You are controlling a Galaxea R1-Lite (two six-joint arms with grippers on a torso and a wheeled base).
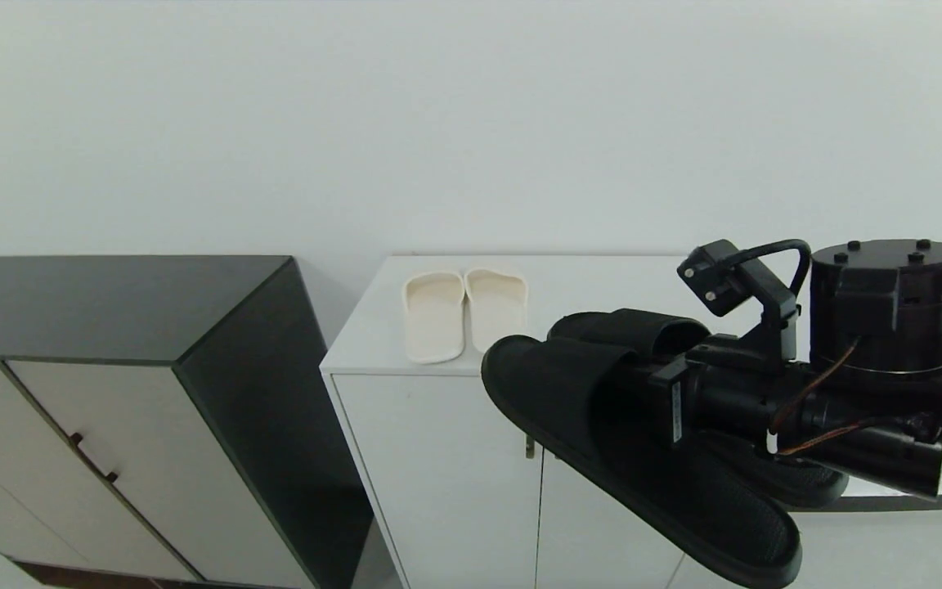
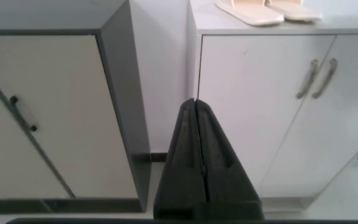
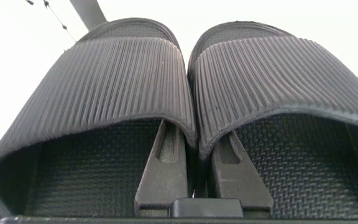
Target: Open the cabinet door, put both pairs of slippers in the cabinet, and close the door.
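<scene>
At far left stands a dark-topped cabinet with pale doors and small dark handles, its doors closed. Just right of it, seen from the left wrist, the left gripper hangs low before the gap between the two cabinets, its black fingers pressed flat together with nothing between them. Next comes the white cabinet, both doors closed, its two handles side by side at the middle seam. On its top, near the front-left corner, the cream slippers lie side by side. Farther right, the black slippers hang tilted in the air in front of that cabinet, toes up and to the left, heels lower. The right gripper carries them: one of its fingers sits inside each slipper, squeezing the two adjoining strap walls together.
</scene>
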